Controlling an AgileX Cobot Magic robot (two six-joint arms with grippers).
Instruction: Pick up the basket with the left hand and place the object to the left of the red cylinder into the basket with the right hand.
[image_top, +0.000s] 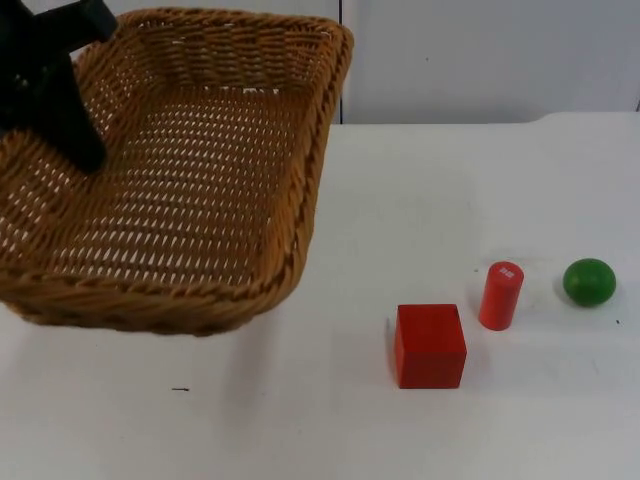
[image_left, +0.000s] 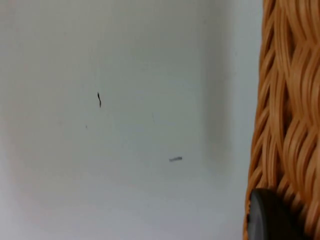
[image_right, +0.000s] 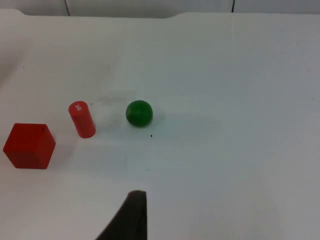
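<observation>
A woven wicker basket (image_top: 200, 200) hangs tilted above the table's left side, nothing inside it. My left gripper (image_top: 82, 145) is shut on its left rim; the rim (image_left: 290, 100) runs beside the black fingertip (image_left: 270, 217) in the left wrist view. A red cube (image_top: 430, 345) (image_right: 29, 145) rests on the table just left of the upright red cylinder (image_top: 500, 295) (image_right: 82, 119). My right gripper (image_right: 129, 217) waits above the table, well back from these objects and holding nothing.
A green ball (image_top: 589, 282) (image_right: 139, 113) lies right of the cylinder. The grey partition wall (image_top: 480, 60) closes the table's far edge. White table (image_top: 300, 420) stretches in front of the basket and cube.
</observation>
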